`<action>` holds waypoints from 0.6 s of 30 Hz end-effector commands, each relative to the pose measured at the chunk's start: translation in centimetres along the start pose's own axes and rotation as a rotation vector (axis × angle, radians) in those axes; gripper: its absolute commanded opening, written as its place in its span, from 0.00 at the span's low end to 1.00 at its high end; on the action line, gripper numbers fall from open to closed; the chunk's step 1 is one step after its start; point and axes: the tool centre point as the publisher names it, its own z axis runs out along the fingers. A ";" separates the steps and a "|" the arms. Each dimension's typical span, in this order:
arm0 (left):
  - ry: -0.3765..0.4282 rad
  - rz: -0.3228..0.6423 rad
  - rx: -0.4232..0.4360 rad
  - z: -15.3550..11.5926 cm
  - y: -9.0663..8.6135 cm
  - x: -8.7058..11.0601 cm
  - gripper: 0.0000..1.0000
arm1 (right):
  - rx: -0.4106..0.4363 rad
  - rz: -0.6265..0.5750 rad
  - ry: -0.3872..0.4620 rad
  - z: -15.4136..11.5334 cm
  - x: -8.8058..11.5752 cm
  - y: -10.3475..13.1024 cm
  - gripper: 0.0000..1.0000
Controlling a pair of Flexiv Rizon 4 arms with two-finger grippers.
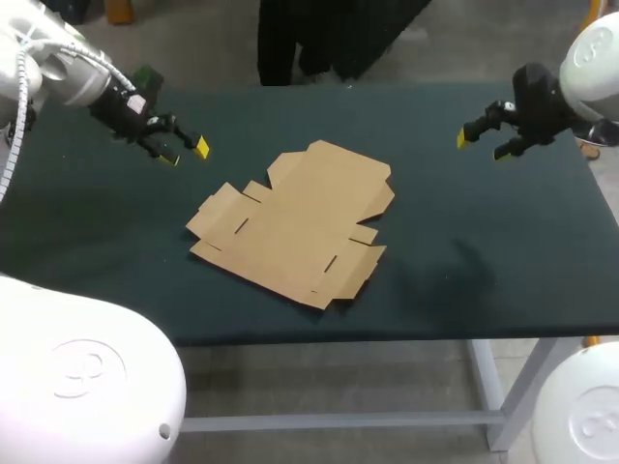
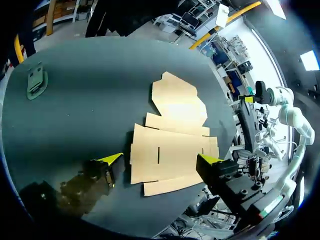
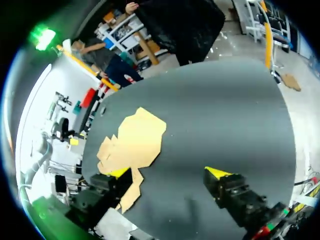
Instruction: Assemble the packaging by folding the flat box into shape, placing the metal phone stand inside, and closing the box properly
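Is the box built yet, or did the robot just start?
Just starting. Done: nothing; the cardboard box lies flat and unfolded on the table. In hand: nothing; the left gripper and right gripper are both open, apart from it. Left: fold it, put the stand in, close it. A small greenish thing, maybe the stand, lies near the table's corner.

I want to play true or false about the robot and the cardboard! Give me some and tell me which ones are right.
1. The box lies flat and unfolded on the table. True.
2. The left gripper is holding the box. False: it is open and holds nothing, off to the side of the box.
3. The right gripper is open too. True.
4. The stand is inside the box. False: it lies on the table near a far corner, apart from the box.
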 end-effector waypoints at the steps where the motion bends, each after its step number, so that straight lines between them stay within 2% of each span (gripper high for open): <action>1: 0.042 -0.003 -0.141 1.0 0.1 -0.9 1.00 | 0.005 0.041 0.031 0.5 -0.7 -1.0 1.00; 13: 0.038 -0.014 -0.146 1.2 0.3 -0.8 1.00 | 0.009 0.055 0.031 0.6 -0.8 -1.3 1.00; 14: 0.060 0.001 -0.158 1.6 0.1 -1.0 1.00 | 0.024 0.047 0.059 0.6 -0.6 -1.2 1.00; 18: 0.113 0.025 -0.160 2.4 0.4 -2.6 1.00 | 0.051 0.068 0.079 1.3 0.4 -2.0 1.00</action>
